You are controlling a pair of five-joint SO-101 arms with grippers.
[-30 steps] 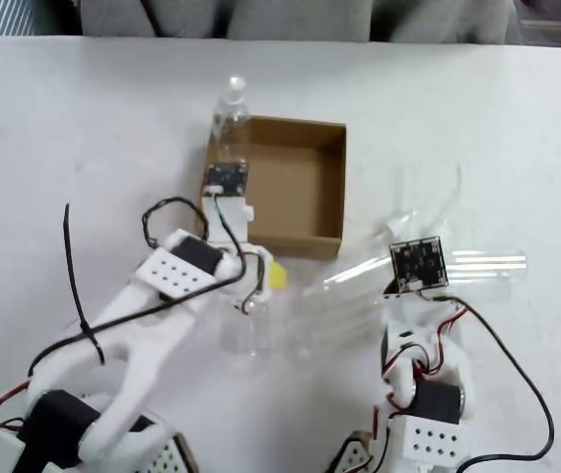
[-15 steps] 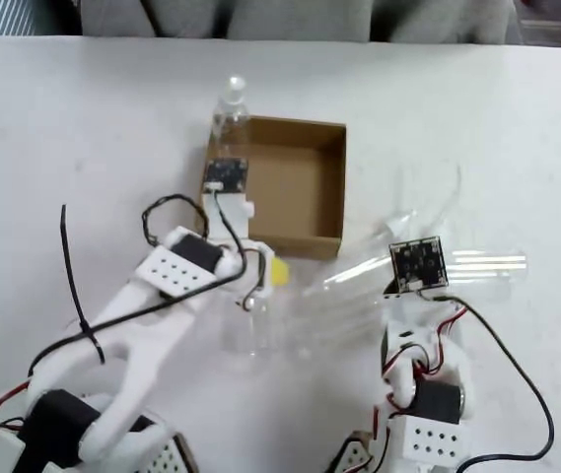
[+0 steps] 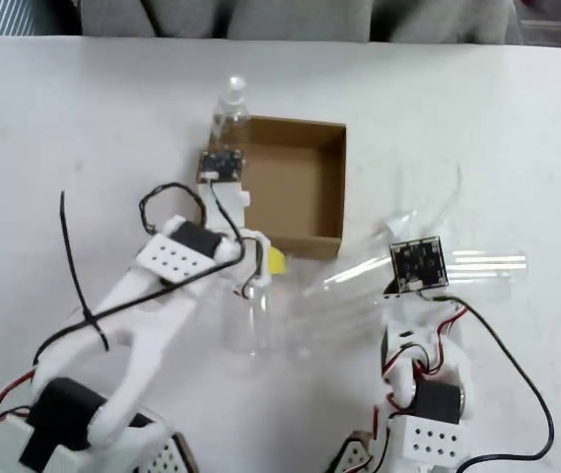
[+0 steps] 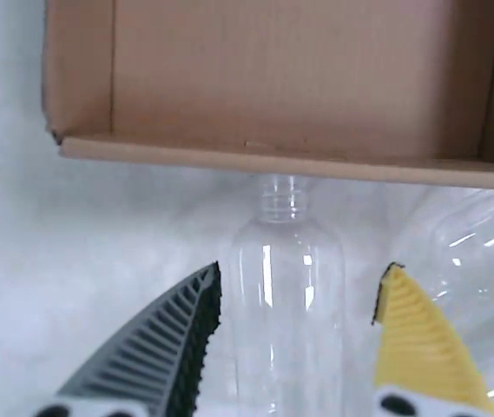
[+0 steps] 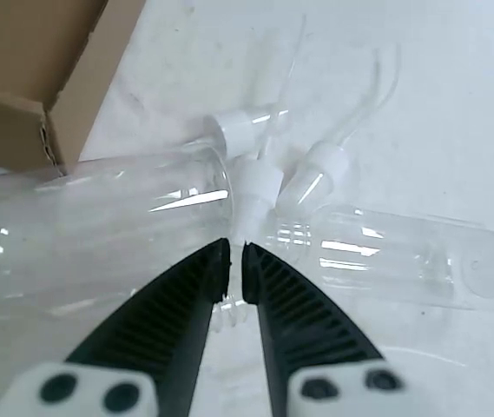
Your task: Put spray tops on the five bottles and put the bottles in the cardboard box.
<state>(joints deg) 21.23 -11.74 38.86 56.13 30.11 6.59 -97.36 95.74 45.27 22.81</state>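
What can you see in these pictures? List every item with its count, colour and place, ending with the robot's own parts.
cardboard box: one, brown, open, mid-table.
capped bottle: one, clear with white top, at the box's far left corner.
lying bottles: at least three, clear, in front of and right of the box.
spray tops: three, white with clear tubes, beside the right-hand bottles.
table: one, white.
arms: two, white, near edge.
left tool: grey and yellow fingers open around one bottle.
right tool: black fingers shut, by the spray tops.
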